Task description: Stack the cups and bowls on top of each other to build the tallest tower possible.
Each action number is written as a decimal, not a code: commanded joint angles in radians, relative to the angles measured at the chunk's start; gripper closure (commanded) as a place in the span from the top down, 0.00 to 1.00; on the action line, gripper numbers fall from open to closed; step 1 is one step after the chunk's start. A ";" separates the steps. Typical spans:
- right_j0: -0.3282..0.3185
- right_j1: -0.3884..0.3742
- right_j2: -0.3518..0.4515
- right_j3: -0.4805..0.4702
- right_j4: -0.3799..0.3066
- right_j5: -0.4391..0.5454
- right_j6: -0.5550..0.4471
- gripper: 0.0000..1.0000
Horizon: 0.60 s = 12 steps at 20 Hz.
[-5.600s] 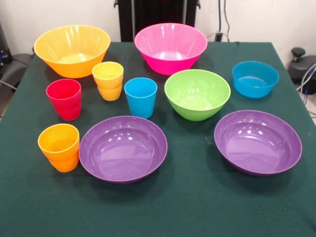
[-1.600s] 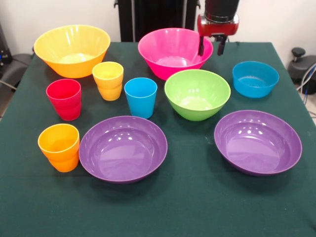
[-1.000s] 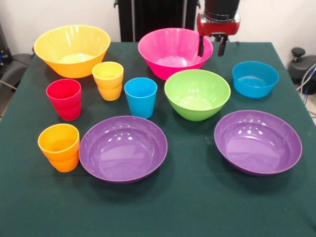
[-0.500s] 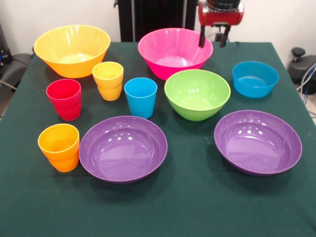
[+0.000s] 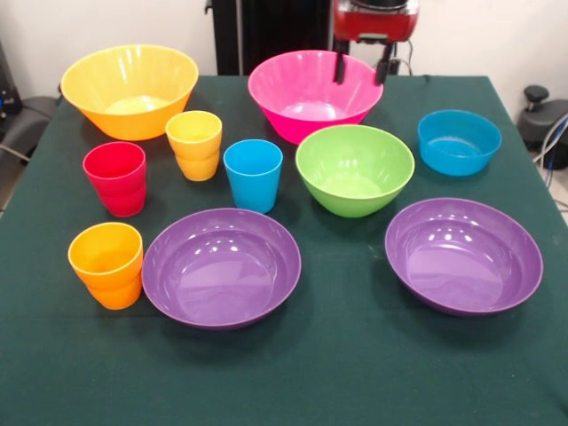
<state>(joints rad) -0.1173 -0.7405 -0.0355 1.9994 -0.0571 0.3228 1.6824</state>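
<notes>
Every cup and bowl stands apart and upright on the green cloth, none on another. At the back are the orange-yellow bowl [image 5: 130,89] and the pink bowl [image 5: 302,93]. The middle row holds the red cup [image 5: 115,177], yellow cup [image 5: 194,145], blue cup [image 5: 253,175], lime green bowl [image 5: 354,169] and small blue bowl [image 5: 459,142]. In front are the orange cup [image 5: 106,264] and two purple bowls [image 5: 221,266] [image 5: 463,256]. My gripper [image 5: 360,69] hangs open and empty above the pink bowl's right rim.
The green-covered table [image 5: 337,373] runs to edges on the left and right. A dark chair [image 5: 543,115] sits off the right side, and grey equipment [image 5: 22,120] off the left.
The gripper came into view over the pink bowl's right rim, rose a little, then shifted left along the rim. The pink bowl sits slightly further right than at first.
</notes>
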 commanded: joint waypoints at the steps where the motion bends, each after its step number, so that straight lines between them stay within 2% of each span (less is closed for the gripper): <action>1: -0.063 0.071 0.034 -0.198 -0.096 0.129 -0.053 1.00; 5: -0.086 0.084 0.049 -0.250 -0.125 0.172 -0.075 1.00; 12: -0.130 0.131 0.078 -0.323 -0.181 0.179 -0.097 1.00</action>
<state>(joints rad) -0.2237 -0.6896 -0.0396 1.7913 -0.1453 0.3979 1.6824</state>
